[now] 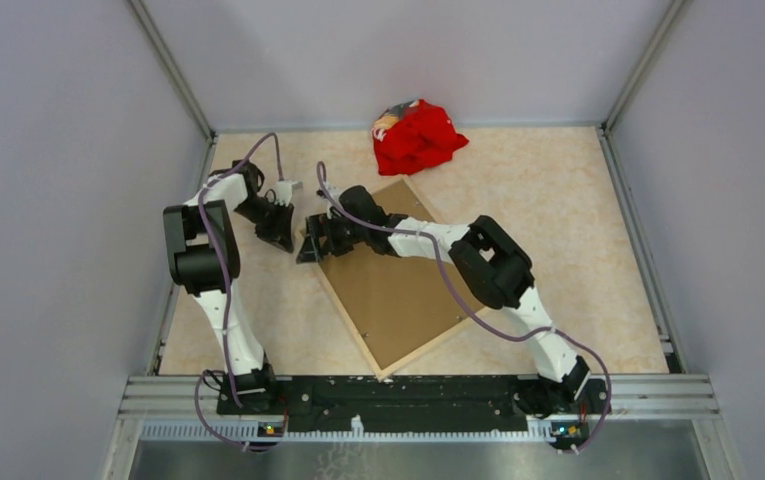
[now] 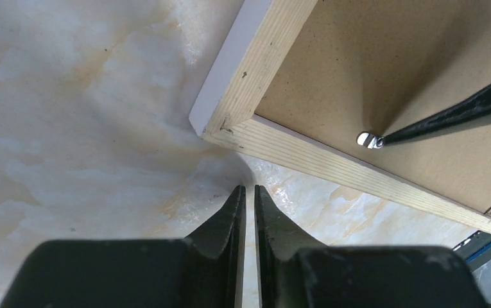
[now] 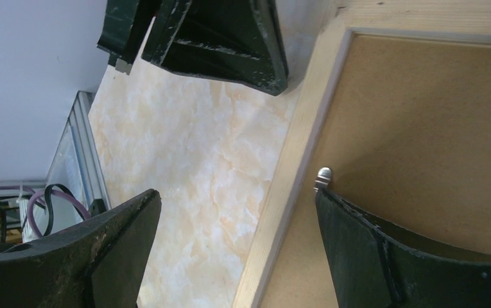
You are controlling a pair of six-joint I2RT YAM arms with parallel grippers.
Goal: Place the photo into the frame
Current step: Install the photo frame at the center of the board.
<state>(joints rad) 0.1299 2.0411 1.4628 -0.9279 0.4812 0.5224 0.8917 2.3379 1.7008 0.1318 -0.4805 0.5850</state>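
Seen from above, the frame [image 3: 292,160] lies face down on the marbled counter [image 1: 558,220]. It is turned on a slant, so one corner points left and one points toward the near rail. Its pale wood edges surround a plain brown backing board [image 1: 398,290] that sits inside them.

The left gripper [image 2: 249,189] hangs just beside the frame's left corner. Its jaws are drawn almost together with only a thin slit between them, and they hold nothing. The tips point at the corner and stand a little apart from it, with bare counter in the gap.

The right gripper [image 3: 236,196] reaches in from the right and straddles the frame's left wood edge near that same corner. Its jaws are spread wide and grip nothing. One finger is over the counter to the left of the frame. The tip of the other is over the backing board, right at a small metal tab [image 3: 323,173]. The two grippers are close together, so that corner is crowded.

A crumpled red cloth [image 1: 416,135] lies by the far wall, just beyond the frame's far corner. A broad stretch of counter runs from the frame's right side to the right wall, and a narrower strip runs along the left wall
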